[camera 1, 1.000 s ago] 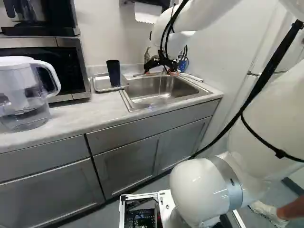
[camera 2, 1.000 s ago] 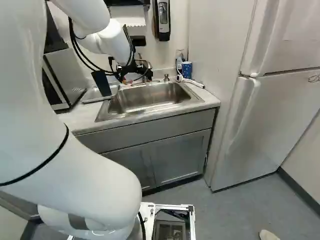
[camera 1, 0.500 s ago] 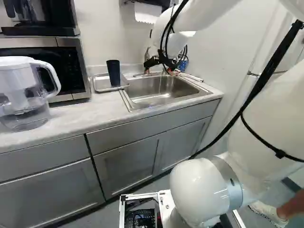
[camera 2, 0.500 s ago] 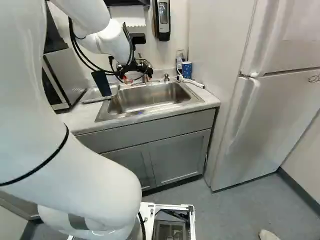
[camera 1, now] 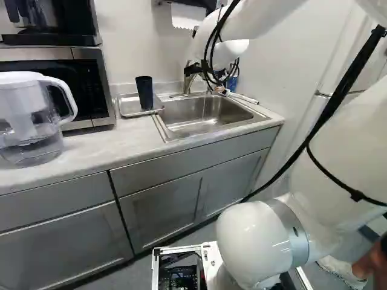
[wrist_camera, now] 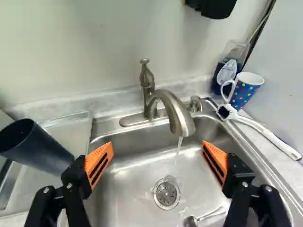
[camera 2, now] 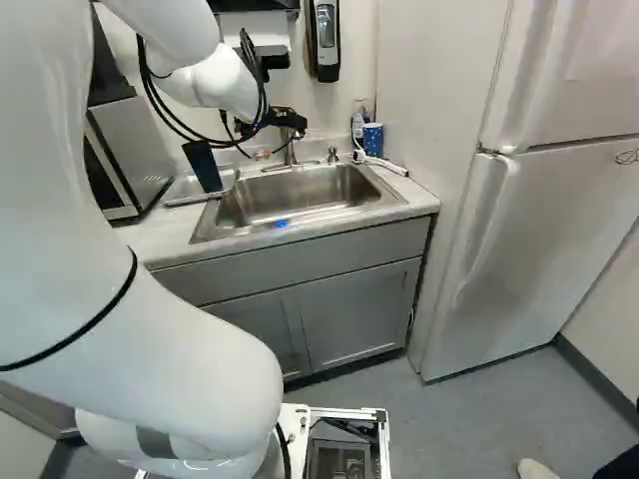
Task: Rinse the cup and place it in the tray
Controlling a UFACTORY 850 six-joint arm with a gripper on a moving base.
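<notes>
With the hand wide open and empty, hangs over the sink in front of the running tap, probably to reach it and shut off the water. Off to one side, stands the dark cup upright in the tray, perhaps rinsed already. Only in the left base view, see a pitcher; in the right, a soap dispenser missing there.

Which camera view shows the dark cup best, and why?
The left base view: there the dark cup is seen whole, from rim to base, on the tray. The right base view shows it slightly smaller and slanted; the wrist view crops its rim, and one open jaw partly covers its base.
</notes>
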